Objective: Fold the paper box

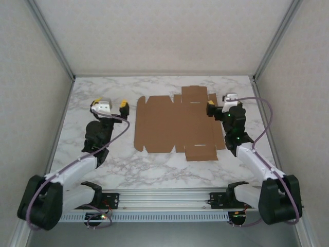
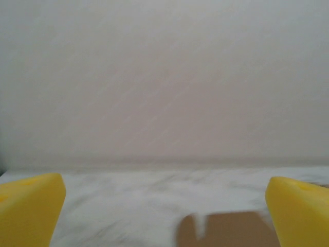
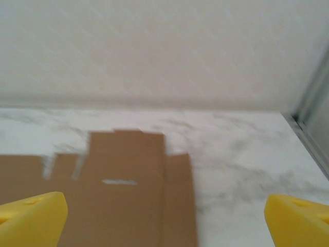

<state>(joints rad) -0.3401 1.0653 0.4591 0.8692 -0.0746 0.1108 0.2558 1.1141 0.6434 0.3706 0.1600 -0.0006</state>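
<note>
The paper box (image 1: 175, 126) is a flat sheet of plain brown cardboard. It is not folded yet. It lies in the middle of the top view. Small flaps stick out along its upper and lower edges, and thin slots are cut into it.

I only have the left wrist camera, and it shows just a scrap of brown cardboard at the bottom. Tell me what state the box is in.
Observer: The paper box is a flat, unfolded sheet lying on the marble table; no flap is raised.
Operator: Give me the left hand's position against it.
Observer: The left hand sits to the left of the sheet, open and apart from it.
Operator: Now report the right one.
Observer: The right hand is at the sheet's right edge, open and holding nothing.
</note>
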